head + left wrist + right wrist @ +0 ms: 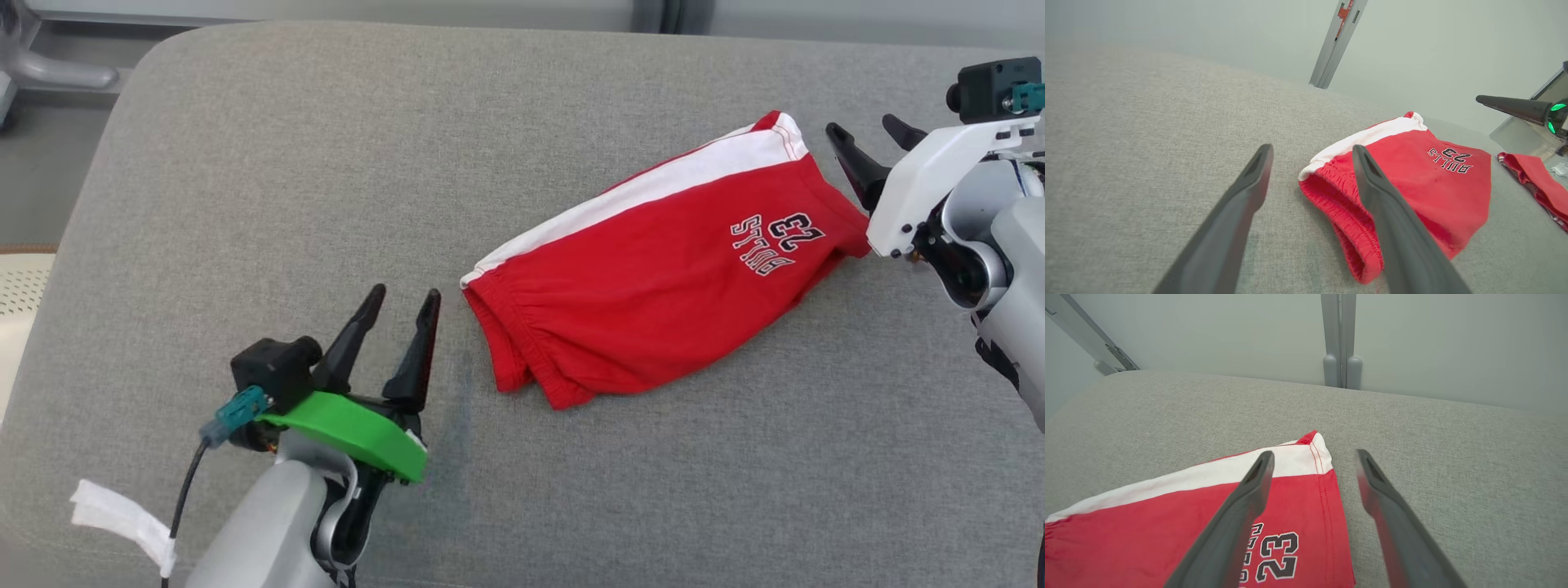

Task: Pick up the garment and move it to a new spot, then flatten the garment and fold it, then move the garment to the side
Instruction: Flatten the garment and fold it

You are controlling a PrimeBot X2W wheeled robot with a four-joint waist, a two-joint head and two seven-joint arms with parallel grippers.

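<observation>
At the near left, the left claw hovers over the bare grey cushion, its two dark fingers spread apart with nothing between them. A green bracket sits behind the fingers, and a strip of white tape hangs off the forearm.

Just right of that claw lie the shorts, folded and resting flat on the cushion, a little right of centre. They are red with a white stripe along the far edge. The gathered waistband points near-left and the hem far-right. The print reads "BULLS 23" (upside down from the head camera). In the left wrist view the left claw is low, with its right finger crossing in front of the waistband.

At the far right, the right claw is also spread wide and empty, just beside the hem corner. In its own view the right claw straddles the hem edge: one finger over the shorts, the other over the cushion. Neither finger touches the cloth.
</observation>
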